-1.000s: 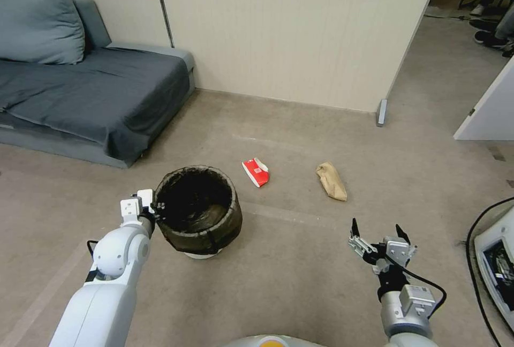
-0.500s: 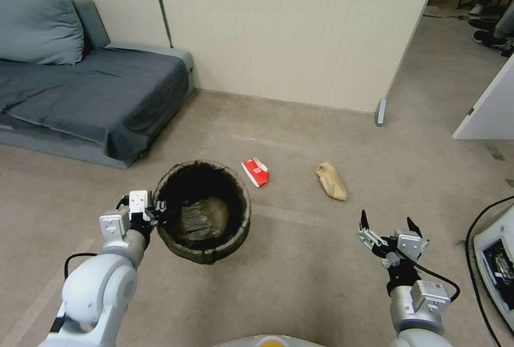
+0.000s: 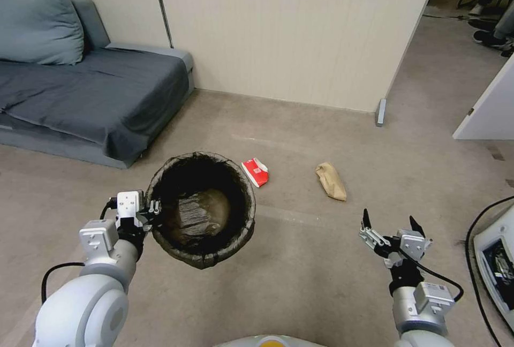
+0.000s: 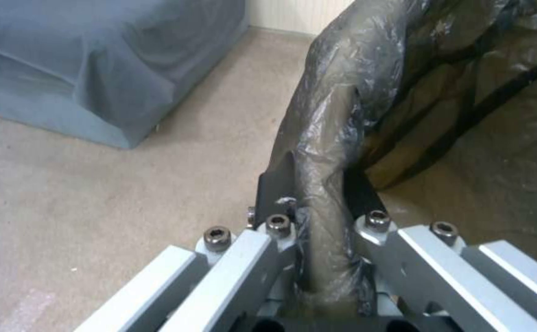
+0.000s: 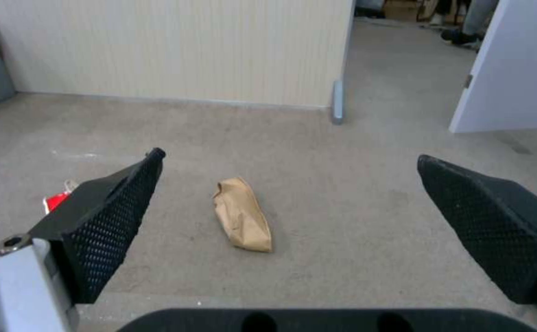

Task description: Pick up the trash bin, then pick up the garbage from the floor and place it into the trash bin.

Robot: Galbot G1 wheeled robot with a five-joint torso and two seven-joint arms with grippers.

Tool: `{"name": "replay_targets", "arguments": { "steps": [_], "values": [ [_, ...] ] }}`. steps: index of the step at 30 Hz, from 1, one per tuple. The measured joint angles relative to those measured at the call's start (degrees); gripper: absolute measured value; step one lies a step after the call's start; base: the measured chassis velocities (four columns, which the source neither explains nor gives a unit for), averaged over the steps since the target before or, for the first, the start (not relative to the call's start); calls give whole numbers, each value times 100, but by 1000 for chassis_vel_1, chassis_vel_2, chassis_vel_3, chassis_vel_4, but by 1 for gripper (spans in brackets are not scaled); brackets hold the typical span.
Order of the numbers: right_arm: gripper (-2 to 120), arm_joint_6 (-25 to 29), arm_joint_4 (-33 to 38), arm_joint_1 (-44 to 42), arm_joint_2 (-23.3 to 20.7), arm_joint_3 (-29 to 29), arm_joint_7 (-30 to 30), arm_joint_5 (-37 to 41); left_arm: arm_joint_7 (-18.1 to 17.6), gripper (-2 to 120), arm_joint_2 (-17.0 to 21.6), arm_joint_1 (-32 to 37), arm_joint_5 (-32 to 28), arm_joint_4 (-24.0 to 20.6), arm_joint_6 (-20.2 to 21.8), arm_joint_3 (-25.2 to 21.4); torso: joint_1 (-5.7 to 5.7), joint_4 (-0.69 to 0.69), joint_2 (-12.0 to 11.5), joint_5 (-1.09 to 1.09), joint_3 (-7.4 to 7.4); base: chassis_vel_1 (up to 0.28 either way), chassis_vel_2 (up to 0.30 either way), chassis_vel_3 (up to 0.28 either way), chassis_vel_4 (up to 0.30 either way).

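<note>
Beige carpet (image 3: 300, 283) runs from a grey sofa (image 3: 91, 95) along the panelled wall (image 3: 289, 31) to an open doorway, and forms the ground for the whole scene. Left gripper (image 4: 317, 193): the two dark fingers (image 4: 275, 184) are closed across the bag-covered rim of the trash bin (image 3: 201, 210), one outside the wall and one inside, so that the folded liner is pinched along with the plastic; a rim pinch appears to be the only purchase a smooth round bin offers. From that grip the bin hangs at the robot's left front, seemingly clear of the floor, with its mouth tipped toward the head camera, which exposes the crumpled liner at the bottom and keeps the opening ready to receive litter. Right gripper (image 3: 390, 225): the mesh-faced fingers (image 5: 111, 216) are spread wide with nothing between them, held well above the carpet and pointed at the crumpled brown paper bag (image 5: 242, 216), which lies flat just ahead; the wide spread suits so bulky a piece. Red-and-white carton (image 3: 256, 171): it rests on the floor just beyond the bin's far rim, apart from the paper bag. Judged status: bin secured, both pieces of garbage not yet collected.
</note>
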Motion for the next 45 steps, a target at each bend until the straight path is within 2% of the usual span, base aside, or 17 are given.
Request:
{"name": "replay_targets", "arguments": {
  "steps": [45],
  "values": [
    [100, 80, -35, 3, 19, -3, -43, 8, 45, 3, 1, -51, 79, 72, -2, 21, 0, 0, 0, 0, 0, -20, 24, 23, -24]
  ]
}}
